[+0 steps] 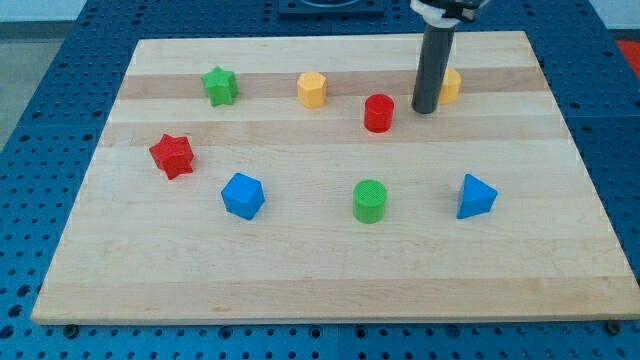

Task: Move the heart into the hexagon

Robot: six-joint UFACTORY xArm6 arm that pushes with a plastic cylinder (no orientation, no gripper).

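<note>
Yellow heart [450,85] half hidden behind my tip [424,110], touching; no pincer fitted. Yellow hexagon [312,89] well left. Pale wooden board [330,280] on blue perforated table [40,90].

A green star [219,85] lies near the counter's [300,280] top left, a red star [172,154] below it. A blue cube [242,195], green cylinder [369,201] and blue pyramid-like block [475,196] line the lower row. A red cylinder [378,113] stands mid-top.
</note>
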